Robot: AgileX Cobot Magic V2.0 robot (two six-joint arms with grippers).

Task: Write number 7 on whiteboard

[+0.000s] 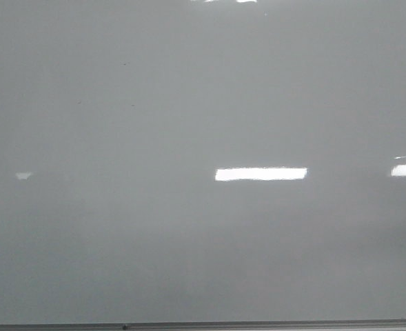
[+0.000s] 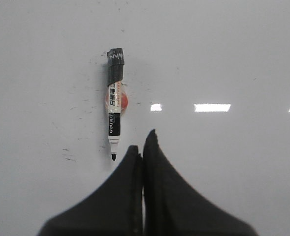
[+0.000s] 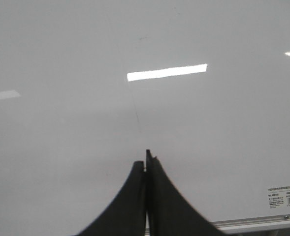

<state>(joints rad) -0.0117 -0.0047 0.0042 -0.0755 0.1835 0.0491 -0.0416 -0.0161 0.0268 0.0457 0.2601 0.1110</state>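
Whiteboard — glossy, glare-streaked, grey-edged — marker flat on it.

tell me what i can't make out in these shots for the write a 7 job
- Any number 7: none is legible on the whiteboard; front view shows only glare and faint specks.
- Marker: appears in the left wrist view only; its small label print is unreadable.
- Left gripper and right gripper: bases cut off by the frame edge.
- Sticker: right wrist view, print too small.
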